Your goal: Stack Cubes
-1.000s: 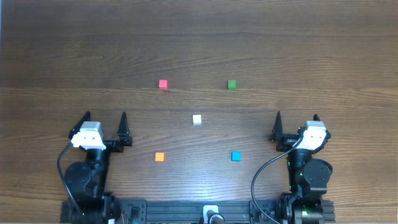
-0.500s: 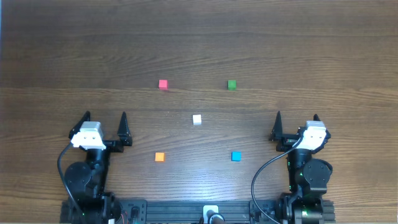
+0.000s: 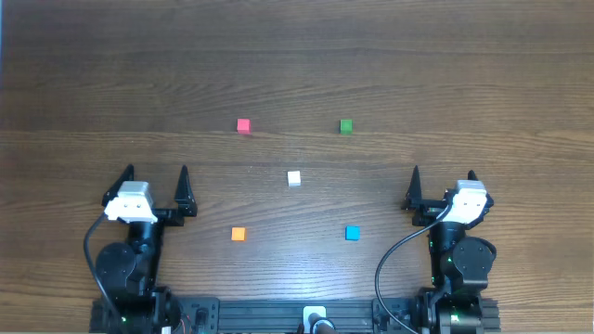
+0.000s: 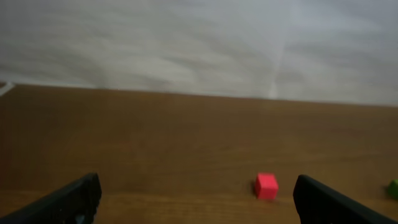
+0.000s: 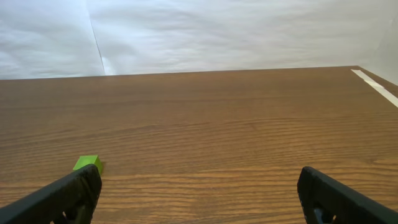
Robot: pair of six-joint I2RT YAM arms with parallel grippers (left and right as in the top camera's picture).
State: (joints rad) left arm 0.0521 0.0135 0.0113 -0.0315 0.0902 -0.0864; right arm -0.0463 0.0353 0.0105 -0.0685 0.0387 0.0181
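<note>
Top view, going across: the left gripper (image 3: 156,173) sits near the bench's (image 3: 297,56) front edge with its fingers spread wide and nothing between them. Next over, the orange cube (image 3: 238,234) is down near the front. The pink cube (image 3: 243,125) is almost straight behind it, farther back. The white cube (image 3: 294,178) sits about dead centre, roughly in the middle of the other four. The green cube (image 3: 346,126) is level with the pink one, and the blue cube (image 3: 352,233) is in front of it, level with the orange. All five sit apart on the bare wood, none stacked. The right gripper (image 3: 443,173) is over on the far right, also wide open and holding nothing.
</note>
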